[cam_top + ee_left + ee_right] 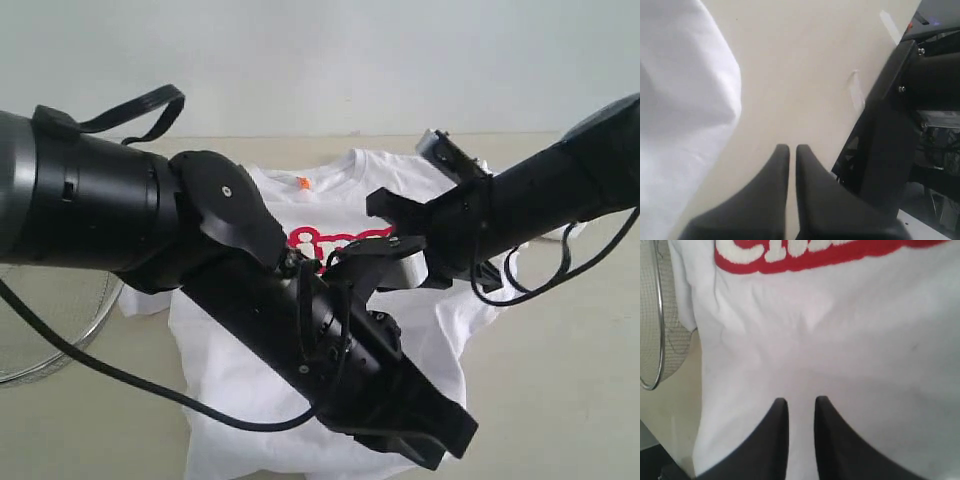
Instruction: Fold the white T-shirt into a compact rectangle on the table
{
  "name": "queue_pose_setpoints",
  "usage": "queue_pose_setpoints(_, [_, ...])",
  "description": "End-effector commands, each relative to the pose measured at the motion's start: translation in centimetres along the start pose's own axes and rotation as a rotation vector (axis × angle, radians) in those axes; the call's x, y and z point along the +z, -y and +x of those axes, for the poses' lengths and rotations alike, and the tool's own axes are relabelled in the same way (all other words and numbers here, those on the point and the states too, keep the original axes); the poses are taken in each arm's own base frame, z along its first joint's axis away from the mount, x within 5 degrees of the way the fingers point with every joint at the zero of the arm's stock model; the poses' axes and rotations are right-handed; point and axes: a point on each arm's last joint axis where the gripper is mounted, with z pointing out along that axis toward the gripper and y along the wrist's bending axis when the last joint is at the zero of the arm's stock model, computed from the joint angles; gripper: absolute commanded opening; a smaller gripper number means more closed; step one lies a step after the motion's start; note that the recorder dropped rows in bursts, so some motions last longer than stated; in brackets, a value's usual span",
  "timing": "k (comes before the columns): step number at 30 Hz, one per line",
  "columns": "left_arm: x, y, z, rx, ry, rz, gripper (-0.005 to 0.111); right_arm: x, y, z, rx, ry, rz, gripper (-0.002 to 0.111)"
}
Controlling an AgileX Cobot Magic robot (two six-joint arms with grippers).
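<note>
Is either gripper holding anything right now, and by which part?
Left gripper: nothing, shut over the table. Right gripper: jaws close together over the white T-shirt below its print; a pinch cannot be told.

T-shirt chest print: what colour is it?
The chest print is red around white letter shapes, clearest in the right wrist view.

Looked like a robotics lab bench: bare pale beige wood-look table (560, 400), plain white wall (350, 60) behind the table, black metal rig frame (890, 130) off the table's edge, cabled black robot arms (90, 200) above the table.
</note>
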Motion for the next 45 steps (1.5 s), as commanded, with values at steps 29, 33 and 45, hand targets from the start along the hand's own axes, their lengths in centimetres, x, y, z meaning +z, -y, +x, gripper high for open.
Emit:
queue_pose_setpoints(29, [0.0, -2.2, -0.1, 0.055, 0.0, -0.249, 0.005, -5.2, 10.4, 0.4, 0.176, 0.057, 0.251, 0.047])
queue_pose_setpoints(33, [0.0, -2.2, -0.1, 0.055, 0.0, -0.249, 0.005, -4.1, 11.0, 0.3, 0.181, 0.054, 0.21, 0.047])
queue_pose_setpoints(45, [0.0, -2.2, -0.1, 0.054, 0.002, -0.249, 0.005, -3.4, 11.3, 0.1, 0.186, 0.076, 0.154, 0.012])
